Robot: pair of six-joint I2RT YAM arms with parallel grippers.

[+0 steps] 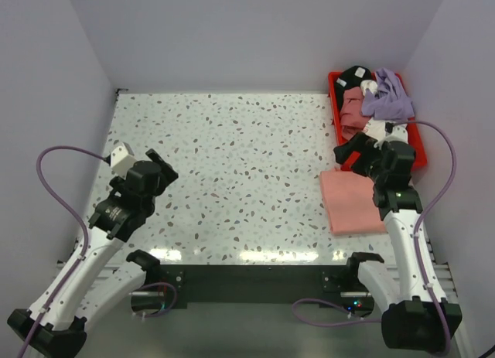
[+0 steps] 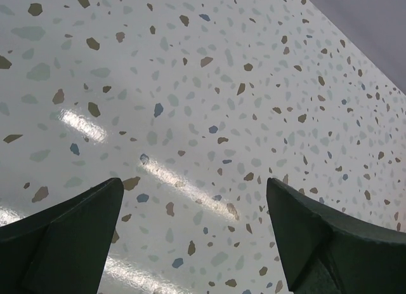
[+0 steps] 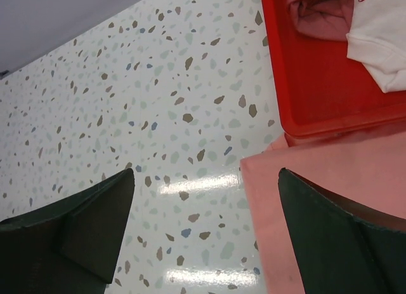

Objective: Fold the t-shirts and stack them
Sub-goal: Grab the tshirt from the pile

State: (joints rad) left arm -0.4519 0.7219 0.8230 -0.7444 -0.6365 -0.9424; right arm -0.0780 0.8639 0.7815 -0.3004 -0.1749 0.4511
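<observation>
One salmon-pink shirt (image 1: 352, 202) lies folded flat at the right side of the counter (image 1: 232, 157), its far edge against the near wall of the red bin (image 1: 335, 110). Four more shirts are heaped inside that bin: a lavender shirt (image 1: 389, 97) at the far right, spilling over the rim; a black shirt (image 1: 354, 74) in the far left corner; a dusty-rose shirt (image 1: 353, 110) in the middle; and a white shirt (image 1: 377, 128) at the near end. Handling assessment: all are light, limp cloth, not fragile, and likely to sag, drag and bunch when lifted. A pinch on a raised fold, hem or collar is judged best, and the lavender overhang looks the most reachable. Orientation: the folded pink piece is a near-square rectangle, its slightly longer side running near-to-far, a little skewed to the counter edge. The heaped ones are crumpled and show no readable axis. Left tool (image 1: 158, 163) hangs over bare counter at the left, jaws wide apart, nothing between them. Right tool (image 3: 206, 173) hovers over the pink piece's far left corner beside the bin, jaws spread and empty.
</observation>
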